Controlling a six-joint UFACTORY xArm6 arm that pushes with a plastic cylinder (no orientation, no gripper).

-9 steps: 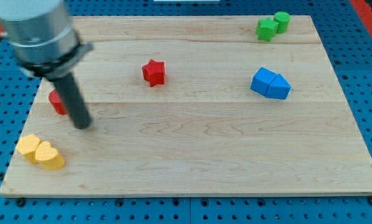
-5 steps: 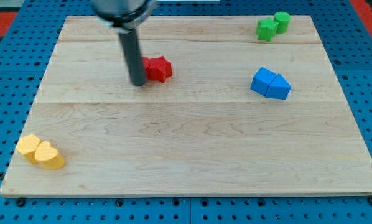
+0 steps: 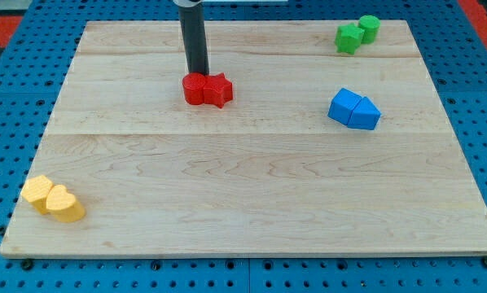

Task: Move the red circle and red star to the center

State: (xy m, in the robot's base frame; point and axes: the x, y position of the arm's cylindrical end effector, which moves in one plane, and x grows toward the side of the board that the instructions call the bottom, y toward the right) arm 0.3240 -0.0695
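Note:
The red circle (image 3: 194,89) and the red star (image 3: 219,89) sit side by side and touching on the wooden board (image 3: 252,195), left of centre and in its upper half. The circle is on the view's left of the star. My dark rod comes down from the view's top. My tip (image 3: 198,73) stands just above the red circle, at its top edge, touching or nearly touching it.
Two blue blocks (image 3: 353,110) lie together at the view's right. Two green blocks (image 3: 357,33) sit at the top right corner. Two yellow blocks (image 3: 54,199) sit at the bottom left corner. A blue pegboard surrounds the board.
My tip swept from the left side rightwards and up. The red circle moved right with it, up against the red star. The star shifted slightly right.

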